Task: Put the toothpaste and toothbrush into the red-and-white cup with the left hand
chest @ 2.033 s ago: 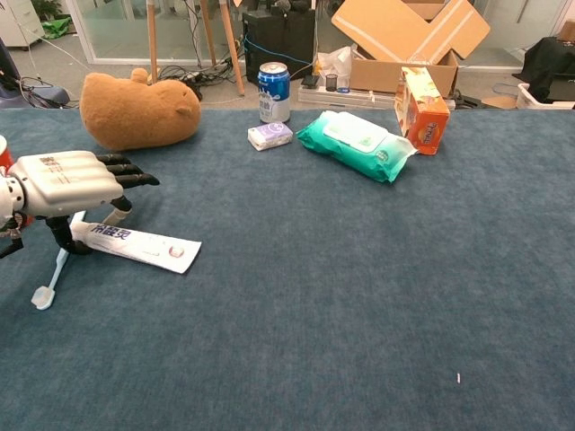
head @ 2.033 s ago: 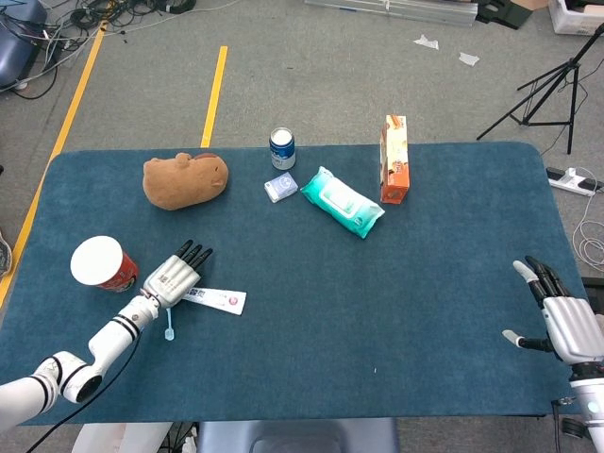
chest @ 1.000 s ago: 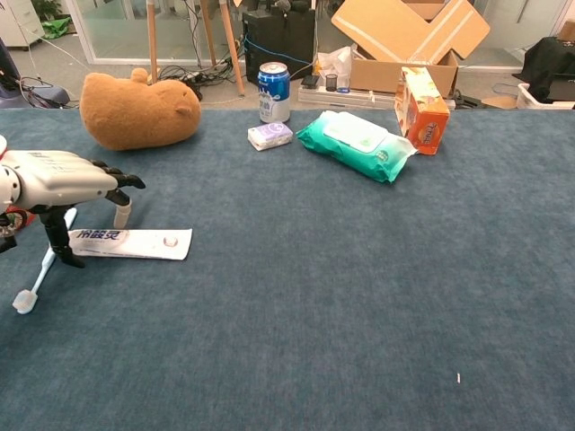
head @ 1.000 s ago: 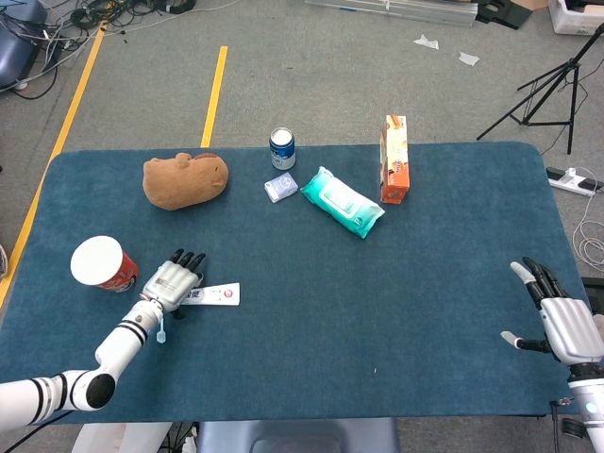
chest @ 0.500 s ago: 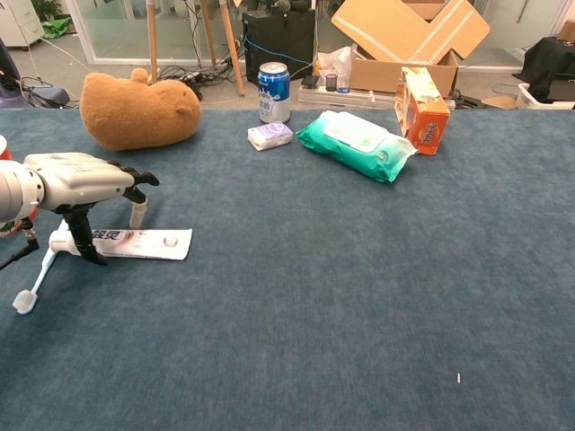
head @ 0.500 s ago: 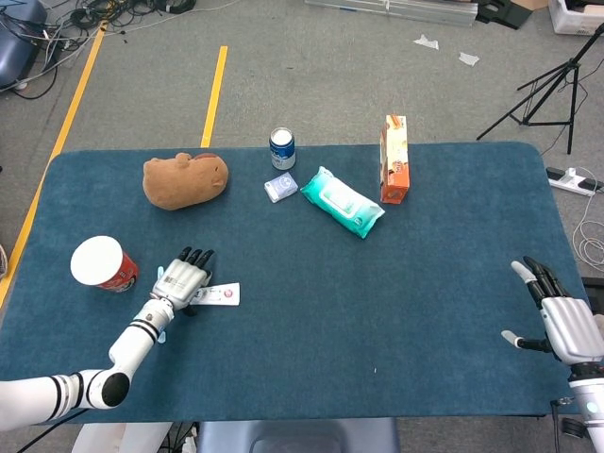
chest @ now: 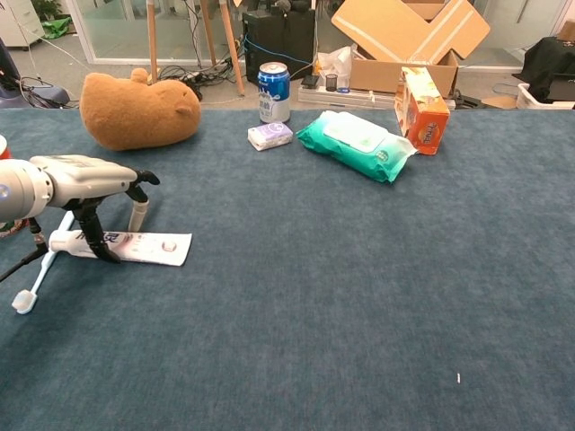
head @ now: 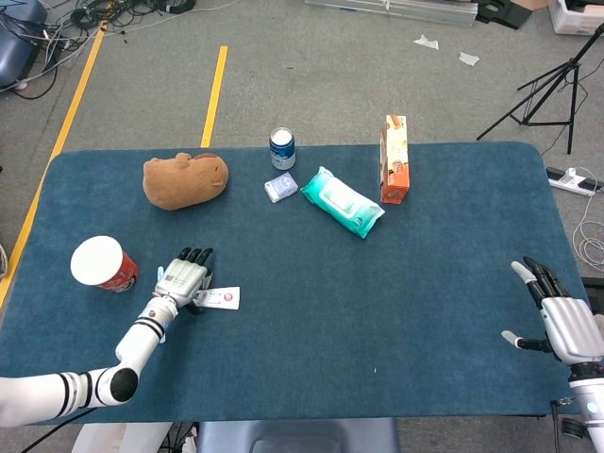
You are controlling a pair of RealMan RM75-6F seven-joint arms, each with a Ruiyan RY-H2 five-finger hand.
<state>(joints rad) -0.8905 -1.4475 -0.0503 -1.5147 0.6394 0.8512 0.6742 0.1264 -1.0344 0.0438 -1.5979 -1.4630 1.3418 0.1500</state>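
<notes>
Left hand [chest: 76, 180] palm-down over cap end of toothpaste [chest: 135, 245], tube flat on table [head: 377, 283]. Thumb planted on near side of tube, fingers [chest: 139, 177] stretched out above far side, one tip down just behind it. Straddling pose prob. chosen to pinch tube across its width before a lift. Cannot tell yet if pinch is closed; tube not raised, so logged as unheld, fingers apart.

Toothbrush [chest: 36, 274] lying under/just inboard of the wrist, head pointing toward robot, handle running up beside the tube's cap end. Touching tube or not: unclear. Head view hides most of brush under the forearm.

Red-and-white cup [head: 99, 263] upright, mouth open, just outboard of the hand, near but apart from it. Short carry once tube is gripped. Nothing in cup as far as visible.

Right hand [head: 557, 311] far off at opposite table edge, fingers spread, holding nothing, idle as task calls for left only.

Clutter well beyond fingertips: plush toy [chest: 139, 109], can [chest: 274, 92], wipes pack [chest: 359, 144], orange carton [chest: 422, 109]. None in path to cup.

Judgement: early stage, neither item placed. Risk: flat tube slipping from a shallow pinch.
</notes>
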